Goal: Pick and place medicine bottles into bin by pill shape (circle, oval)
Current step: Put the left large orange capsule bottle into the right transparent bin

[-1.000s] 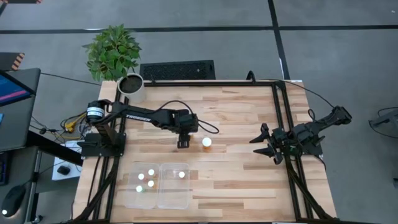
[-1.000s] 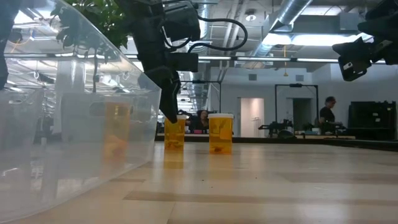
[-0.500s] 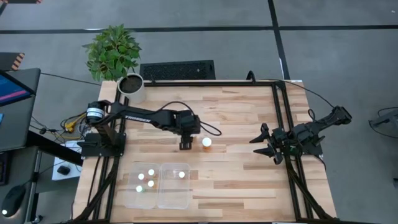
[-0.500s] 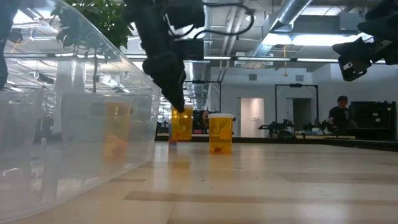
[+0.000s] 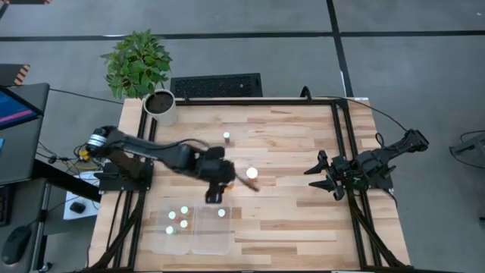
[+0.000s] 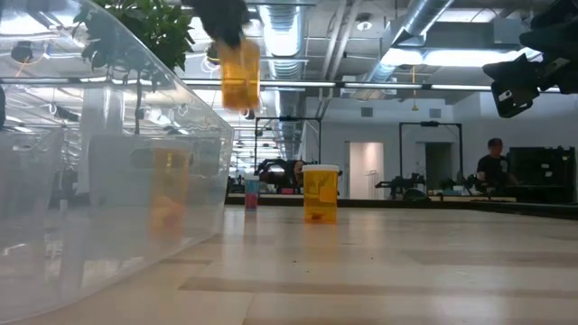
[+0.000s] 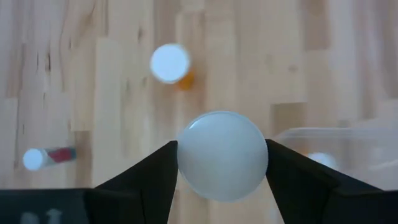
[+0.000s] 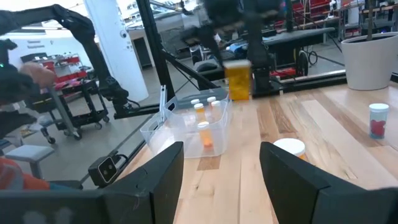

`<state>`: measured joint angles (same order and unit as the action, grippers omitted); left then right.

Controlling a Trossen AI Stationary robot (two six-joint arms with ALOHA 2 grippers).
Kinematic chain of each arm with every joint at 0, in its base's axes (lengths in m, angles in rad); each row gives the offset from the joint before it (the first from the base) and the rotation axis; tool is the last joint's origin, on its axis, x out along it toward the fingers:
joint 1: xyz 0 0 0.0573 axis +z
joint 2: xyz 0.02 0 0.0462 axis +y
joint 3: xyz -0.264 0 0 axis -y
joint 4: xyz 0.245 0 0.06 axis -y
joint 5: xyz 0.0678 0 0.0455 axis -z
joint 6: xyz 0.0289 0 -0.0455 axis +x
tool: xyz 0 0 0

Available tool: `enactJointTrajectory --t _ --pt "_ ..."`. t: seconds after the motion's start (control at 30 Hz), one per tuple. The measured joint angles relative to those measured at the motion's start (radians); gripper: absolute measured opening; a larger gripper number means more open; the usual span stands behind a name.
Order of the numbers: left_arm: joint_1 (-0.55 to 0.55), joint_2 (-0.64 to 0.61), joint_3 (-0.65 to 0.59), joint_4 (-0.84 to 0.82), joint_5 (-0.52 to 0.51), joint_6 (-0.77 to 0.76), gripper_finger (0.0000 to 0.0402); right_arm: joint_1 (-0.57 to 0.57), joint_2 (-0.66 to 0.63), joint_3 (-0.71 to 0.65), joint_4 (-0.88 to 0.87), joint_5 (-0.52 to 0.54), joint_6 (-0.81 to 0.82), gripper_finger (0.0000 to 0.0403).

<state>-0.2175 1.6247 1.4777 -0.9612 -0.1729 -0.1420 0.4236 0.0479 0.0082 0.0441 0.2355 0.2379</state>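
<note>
- The left pincer [image 5: 214, 196] grips an orange bottle [image 6: 239, 74], upright, lifted off the worktop [image 5: 295, 220].
- The bin [image 5: 212, 241] lies at six o'clock, just beside.
- The right pincer [image 5: 318, 177] waits open, well apart.

The left gripper [image 5: 215, 194] has its fingers closed around an orange bottle [image 6: 239, 74], one finger [image 7: 146, 177] on each side of the cap, raised well above the table [image 5: 288, 220]. Just beyond these fingertips lies the bin [image 5: 193, 239], with four bottles in its left compartment and one in its right. Behind the fingers, on the table, stands a second bottle [image 5: 251, 174], and farther behind a small bottle [image 5: 226, 136]. The right gripper [image 5: 317, 176] is well apart, at the table's right edge.
</note>
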Motion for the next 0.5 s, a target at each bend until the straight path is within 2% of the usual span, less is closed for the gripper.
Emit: enactJointTrajectory --t 0.23,0.37,0.5 --pt "-0.216 -0.089 0.003 -0.081 -0.119 -0.261 0.0213 0.000 0.000 0.000 0.000 0.000 0.000 0.0226" --pt "-0.337 -0.081 0.003 -0.189 -0.181 -0.453 0.0214 0.000 0.000 0.000 0.000 0.000 0.000 0.0226" --pt "-0.422 -0.049 0.000 -0.208 -0.243 -0.587 0.0214 0.000 0.000 0.000 0.000 0.000 0.000 0.0226"
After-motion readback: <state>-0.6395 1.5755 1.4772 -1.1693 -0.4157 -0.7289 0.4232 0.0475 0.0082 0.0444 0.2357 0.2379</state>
